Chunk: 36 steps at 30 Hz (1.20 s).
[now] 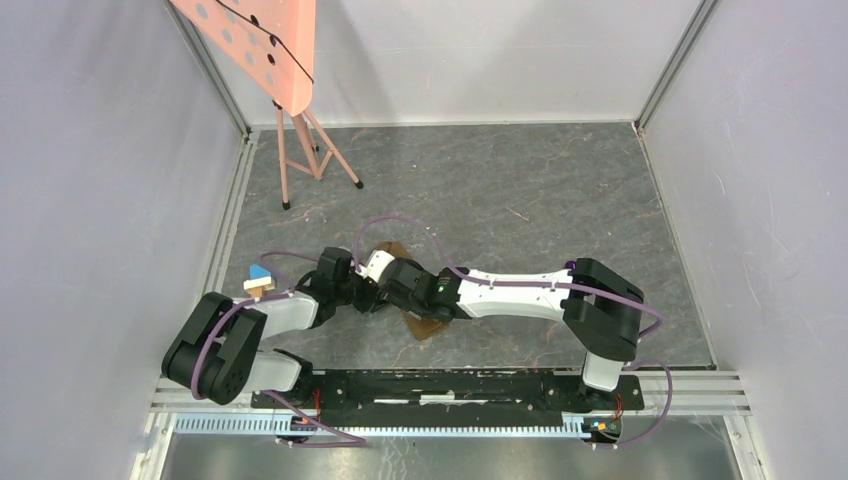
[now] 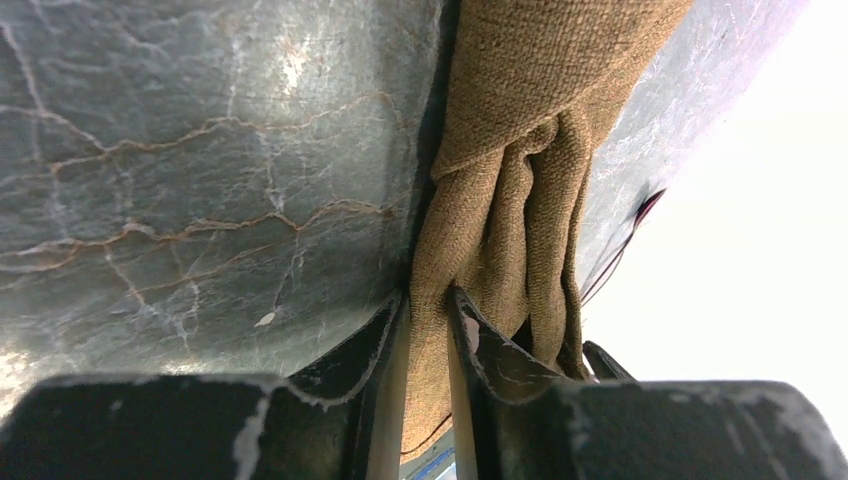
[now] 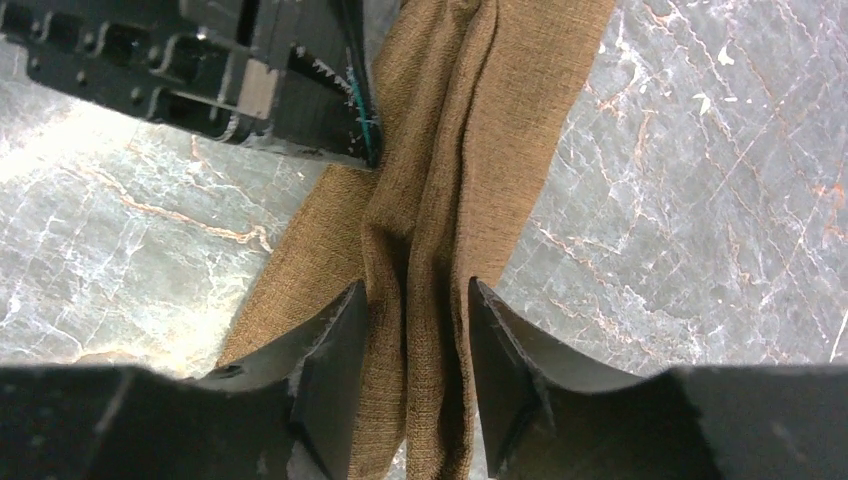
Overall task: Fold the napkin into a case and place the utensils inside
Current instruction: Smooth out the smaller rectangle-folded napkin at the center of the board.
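The tan-brown napkin (image 1: 428,325) is bunched into lengthwise folds between the two grippers, near the middle of the table. Only its ends show in the top view. My left gripper (image 2: 428,297) is shut on one fold of the napkin (image 2: 520,100), with more pleats hanging beside its right finger. My right gripper (image 3: 415,287) is closing on the gathered napkin (image 3: 440,150), which fills the gap between the jaws. The left gripper's body (image 3: 250,70) sits just beyond, touching the cloth. In the top view both grippers meet (image 1: 383,283) over the napkin. The utensils are out of view.
A small blue-and-wood block (image 1: 259,281) rests by the left arm. An orange perforated board on a thin stand (image 1: 262,45) is at the back left. White walls and metal rails (image 1: 230,215) enclose the grey marbled table (image 1: 540,200).
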Each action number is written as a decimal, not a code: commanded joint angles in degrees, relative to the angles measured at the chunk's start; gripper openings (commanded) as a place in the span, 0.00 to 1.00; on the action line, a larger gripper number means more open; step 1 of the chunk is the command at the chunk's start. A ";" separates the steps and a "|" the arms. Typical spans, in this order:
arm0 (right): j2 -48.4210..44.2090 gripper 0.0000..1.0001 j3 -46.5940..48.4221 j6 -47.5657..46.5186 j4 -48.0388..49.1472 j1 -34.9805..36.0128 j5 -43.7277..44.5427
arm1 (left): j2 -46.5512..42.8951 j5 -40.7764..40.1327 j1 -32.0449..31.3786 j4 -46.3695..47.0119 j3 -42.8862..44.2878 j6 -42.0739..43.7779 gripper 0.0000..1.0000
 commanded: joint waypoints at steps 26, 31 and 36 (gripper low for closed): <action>-0.57 0.00 3.08 10.49 1.49 0.73 -1.37 | 0.51 -4.19 -1.26 4.65 -7.08 -7.45 0.05; -0.85 0.00 2.42 14.07 2.37 0.66 -2.60 | -1.30 -6.53 -2.53 4.43 -7.65 -8.81 0.02; -0.94 0.00 2.52 15.83 2.77 0.44 -3.51 | -1.98 -7.94 -2.87 3.90 -8.13 -9.48 0.02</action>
